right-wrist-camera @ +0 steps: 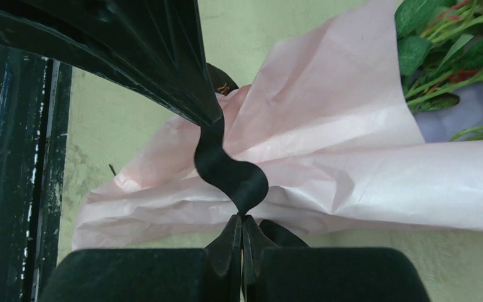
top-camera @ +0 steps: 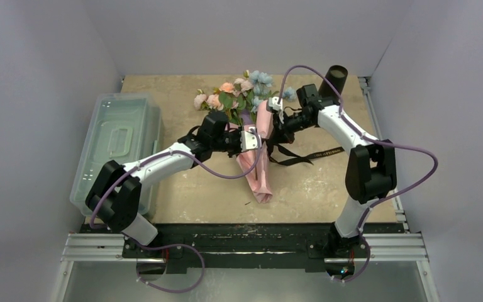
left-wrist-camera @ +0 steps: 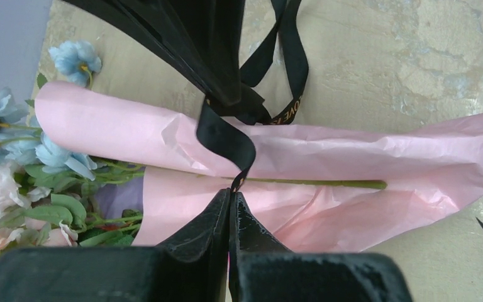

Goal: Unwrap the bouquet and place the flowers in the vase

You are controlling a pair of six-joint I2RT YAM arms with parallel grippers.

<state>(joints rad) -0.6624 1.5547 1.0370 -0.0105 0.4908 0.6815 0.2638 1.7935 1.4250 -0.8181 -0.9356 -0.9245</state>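
Currently the black ribbon [left-wrist-camera: 225,133] is pinched from both ends: the left gripper [left-wrist-camera: 231,196] and the right gripper [right-wrist-camera: 241,220] are clenched on it, with a short curved piece hung between their fingertips. Just beyond the fingertips the bouquet [top-camera: 259,179] is laid in its pink paper. The vase [top-camera: 336,78] is seen well behind the right gripper.

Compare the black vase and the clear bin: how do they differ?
The vase is black and opaque; the bin is clear. The vase is a narrow upright cylinder, far right; the bin is a wide, low box, left. The vase is open-topped; the bin is lidded. Neither holds flowers.
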